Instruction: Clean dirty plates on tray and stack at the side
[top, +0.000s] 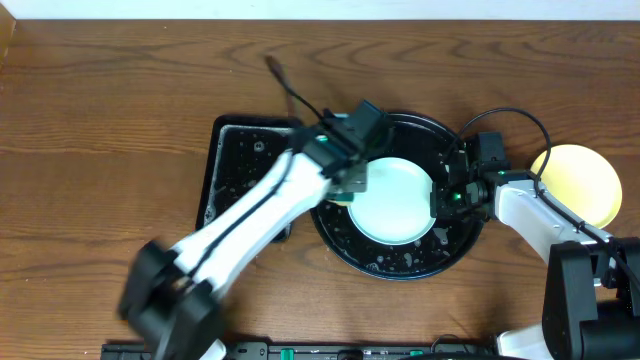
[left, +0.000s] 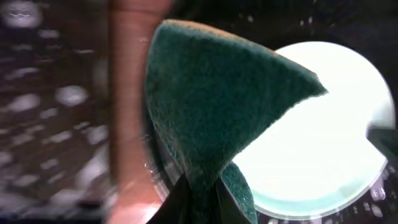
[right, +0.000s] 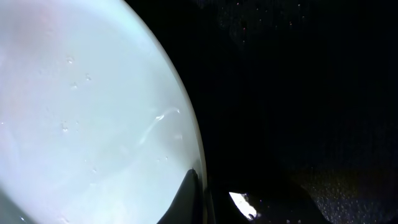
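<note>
A pale blue-white plate (top: 400, 200) lies in the round black tray (top: 395, 265). My left gripper (top: 345, 180) is shut on a dark green scrub sponge (left: 217, 106) at the plate's left edge; the plate also shows in the left wrist view (left: 323, 149). My right gripper (top: 440, 195) is shut on the plate's right rim; in the right wrist view one finger (right: 186, 196) lies on the wet plate (right: 81, 124), the other under it. A pale yellow plate (top: 580, 180) lies on the table at the right. The third plate is out of view.
A rectangular black tray (top: 235, 165), wet with droplets, lies left of the round tray, partly under my left arm. My left arm's black cable (top: 285, 85) loops above the table behind it. Water drops speckle the round tray's floor.
</note>
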